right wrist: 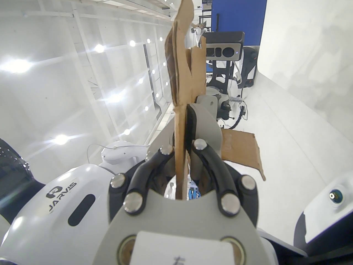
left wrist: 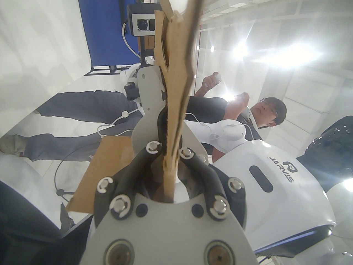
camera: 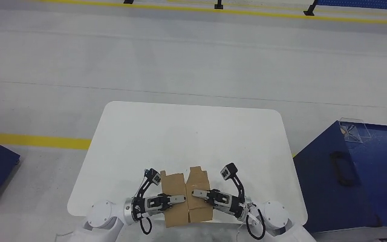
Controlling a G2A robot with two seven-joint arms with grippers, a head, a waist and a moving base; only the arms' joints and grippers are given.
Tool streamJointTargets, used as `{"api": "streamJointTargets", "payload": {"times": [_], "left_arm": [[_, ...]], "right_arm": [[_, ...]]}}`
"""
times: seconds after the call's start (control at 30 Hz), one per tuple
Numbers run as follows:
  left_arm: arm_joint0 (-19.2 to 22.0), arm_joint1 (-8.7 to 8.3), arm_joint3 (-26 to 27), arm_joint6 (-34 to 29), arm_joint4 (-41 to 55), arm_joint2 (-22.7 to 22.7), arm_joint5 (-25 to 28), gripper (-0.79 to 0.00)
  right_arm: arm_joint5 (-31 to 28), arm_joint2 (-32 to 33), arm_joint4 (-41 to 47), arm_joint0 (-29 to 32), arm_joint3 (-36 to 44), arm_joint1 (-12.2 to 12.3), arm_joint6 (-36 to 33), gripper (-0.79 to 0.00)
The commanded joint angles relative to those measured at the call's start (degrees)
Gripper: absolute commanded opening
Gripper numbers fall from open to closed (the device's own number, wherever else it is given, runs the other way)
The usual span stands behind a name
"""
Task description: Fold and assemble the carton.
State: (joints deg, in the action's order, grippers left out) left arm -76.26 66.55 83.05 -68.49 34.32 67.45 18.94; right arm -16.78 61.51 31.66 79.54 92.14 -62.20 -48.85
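Left gripper (left wrist: 172,130): jaws clenched on the carton (left wrist: 176,70), with the board edge-on between them. Right gripper (right wrist: 183,128): likewise clamped, on the carton's other side.

The carton sits between the two arms at the near edge of the worktop (camera: 181,127). It is lifted clear of the surface. Its panels are mostly flat and the flaps loose.

Judged an early folding step: the sheet is gripped from both sides and is no box yet. The next move likely calls for letting go with the right gripper, the left holding firm without tearing the board.
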Motion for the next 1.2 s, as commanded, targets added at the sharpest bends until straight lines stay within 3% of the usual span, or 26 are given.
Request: {"api": "streamJointTargets", "payload": {"times": [0.0, 0.7, 0.77, 0.87, 1.0, 1.17], "left_arm": [[0.00, 0.00, 0.00, 0.00, 0.00, 0.00, 0.00, -0.785], [0.00, 0.00, 0.00, 0.00, 0.00, 0.00, 0.00, -0.785], [0.02, 0.28, -0.07, 4.70, 0.47, -0.09, 0.21, -0.785], [0.45, 1.45, -1.52, 12.66, 3.07, -1.84, 7.05, -0.785], [1.90, 3.19, -5.90, 20.80, 5.13, -4.30, 18.90, -0.785], [3.21, 5.38, -9.00, 25.93, 7.84, -8.98, 27.97, -0.785]], "right_arm": [[-0.01, 0.00, 0.00, 0.00, 0.00, 0.00, 0.00, 0.000], [0.14, 0.28, 0.29, 0.05, 0.53, 0.03, -0.27, 0.000], [-1.71, 3.39, -0.65, 0.00, -1.15, 0.50, -0.04, 0.000], [-5.73, 7.21, -8.78, 0.49, -2.48, 1.28, 2.34, 0.000], [-9.78, 10.78, -6.65, 1.43, -4.34, 1.77, 1.10, 0.000], [-12.48, 12.58, -9.45, 1.56, -4.50, 2.01, 2.01, 0.000]]}}
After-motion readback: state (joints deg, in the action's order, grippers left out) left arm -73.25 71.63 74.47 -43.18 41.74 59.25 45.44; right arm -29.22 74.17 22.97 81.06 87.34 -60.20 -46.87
